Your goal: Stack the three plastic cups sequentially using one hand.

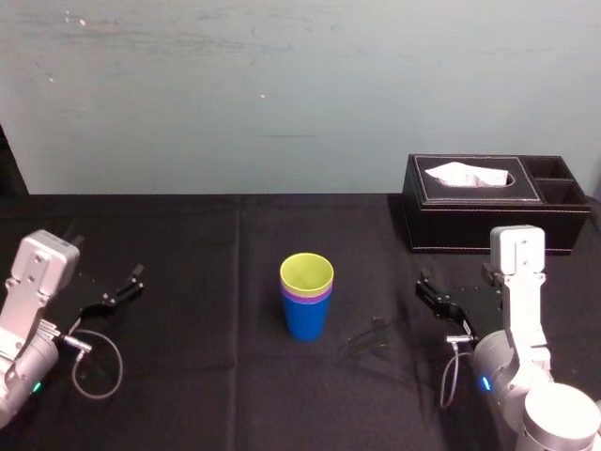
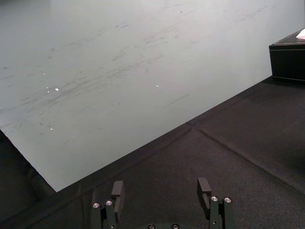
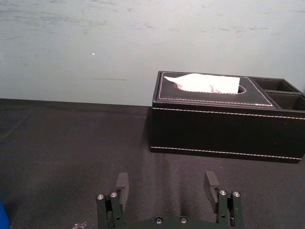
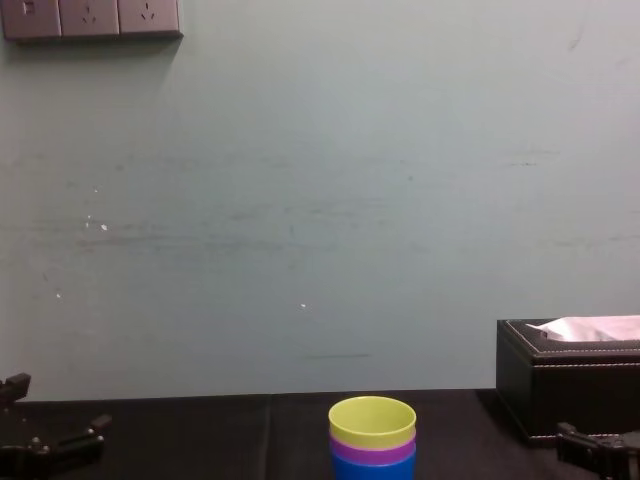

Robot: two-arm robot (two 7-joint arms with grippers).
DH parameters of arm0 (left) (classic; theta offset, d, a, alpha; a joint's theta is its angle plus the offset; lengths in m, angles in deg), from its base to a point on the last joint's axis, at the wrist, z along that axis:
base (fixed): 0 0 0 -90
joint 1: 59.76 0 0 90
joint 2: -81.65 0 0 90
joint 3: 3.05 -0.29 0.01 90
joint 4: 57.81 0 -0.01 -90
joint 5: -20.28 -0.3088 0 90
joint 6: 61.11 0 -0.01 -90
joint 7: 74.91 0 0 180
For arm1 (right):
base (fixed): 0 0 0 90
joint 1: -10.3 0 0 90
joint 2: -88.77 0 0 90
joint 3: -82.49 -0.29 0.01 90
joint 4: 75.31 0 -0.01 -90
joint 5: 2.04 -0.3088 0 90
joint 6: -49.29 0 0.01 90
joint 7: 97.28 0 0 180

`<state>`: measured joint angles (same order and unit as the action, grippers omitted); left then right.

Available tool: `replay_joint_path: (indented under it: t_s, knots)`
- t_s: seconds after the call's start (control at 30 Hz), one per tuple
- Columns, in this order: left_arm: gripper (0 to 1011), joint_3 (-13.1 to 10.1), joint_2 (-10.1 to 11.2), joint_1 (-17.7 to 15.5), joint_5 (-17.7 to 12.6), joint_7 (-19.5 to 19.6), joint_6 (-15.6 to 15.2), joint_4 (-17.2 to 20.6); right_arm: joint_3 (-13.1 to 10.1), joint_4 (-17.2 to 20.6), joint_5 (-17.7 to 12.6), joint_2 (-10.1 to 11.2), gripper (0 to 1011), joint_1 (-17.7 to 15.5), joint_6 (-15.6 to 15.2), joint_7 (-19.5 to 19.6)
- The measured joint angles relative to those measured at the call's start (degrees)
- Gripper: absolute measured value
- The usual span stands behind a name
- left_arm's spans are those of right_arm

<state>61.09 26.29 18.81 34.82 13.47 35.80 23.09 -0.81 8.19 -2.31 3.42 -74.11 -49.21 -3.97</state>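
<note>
Black cloth (image 1: 188,376) covers the table.

Head view: the three cups stand nested as one upright stack at table centre. The blue cup (image 1: 306,319) is at the bottom on the cloth. The purple cup (image 1: 307,296) sits inside it w/ just a band of rim showing. The yellow-green cup (image 1: 307,272) is innermost and topmost, mouth up. L arm at the left: left gripper (image 1: 117,291) low over the cloth, well apart from the stack, pointing inward, w/ a looped cable (image 1: 99,366) beside its wrist. R arm at the right: right gripper (image 1: 429,296) likewise low and well apart from the stack. A black tissue box (image 1: 474,221) stands at far right, behind the R arm and near the pale wall (image 1: 282,94). A white tissue (image 1: 467,175) pokes from its top slot, and it has two open compartments at its right end.

Left wrist view: both fingers (image 2: 117,191) spread wide apart. Cloth and wall lie ahead, w/ a corner of the tissue box far off.

Right wrist view: fingers (image 3: 210,183) spread wide apart as well. The tissue box is ahead, resting on the cloth near the wall.

Chest view: stack at bottom centre, seen from the side, rims stepped yellow-green over purple over blue. The blue cup's lower part is cut by the frame edge. Grippers at lower left and lower right, tissue box at right. Socket plates (image 4: 90,17) are high on the wall, upper left.
</note>
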Motion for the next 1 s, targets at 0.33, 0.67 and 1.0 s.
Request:
replay_joint_path:
  t_s: [0.33,0.67,1.0]
  knots:
    - [1000,0.00,0.00,0.00,0.00,0.00,0.00,0.00,0.07,0.16,0.05,0.05,1004,-0.07,-0.05,0.10]
    - [1000,0.00,0.00,0.00,0.00,0.00,0.00,0.00,0.12,0.23,0.08,0.08,1004,-0.12,-0.05,0.16]
    - [1000,0.00,0.00,0.00,0.00,0.00,0.00,0.00,0.12,0.26,0.08,0.08,1004,-0.14,-0.05,0.22]
